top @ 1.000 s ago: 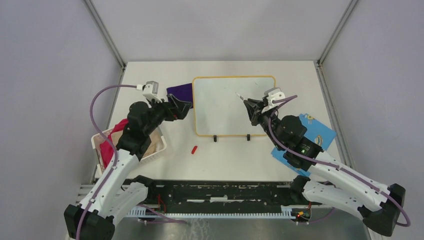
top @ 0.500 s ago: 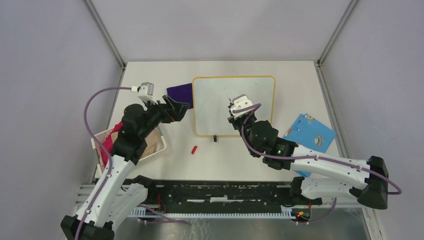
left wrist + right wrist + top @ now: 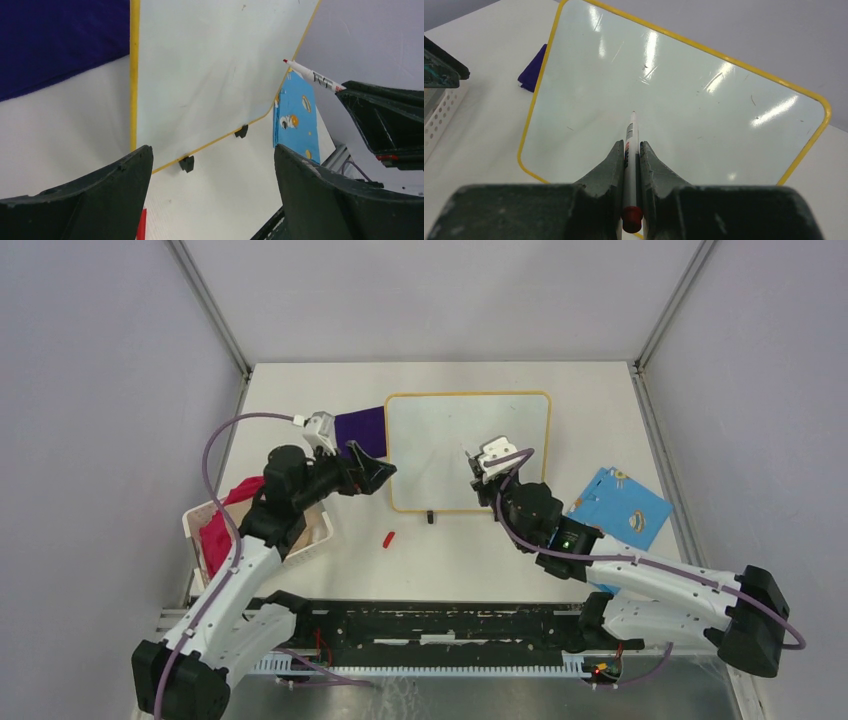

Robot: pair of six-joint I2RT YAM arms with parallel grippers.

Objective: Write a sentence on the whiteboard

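Since 0.5 s ago: right gripper [image 3: 479, 467] shifted slightly right; left gripper [image 3: 379, 469] moved in to the whiteboard's [image 3: 440, 425] left edge. Right gripper is clamped on the marker [image 3: 630, 134], tip over the board. Left gripper is spread apart. Whiteboard lies flat mid-worktop [image 3: 300, 390].

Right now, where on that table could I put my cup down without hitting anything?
The bare strip behind the whiteboard, along the back edge, and the corner right of it, beyond the blue card. Also the patch in front of the whiteboard, between the red cap and the right arm. The left is crowded: purple cloth, basket, left pincer.
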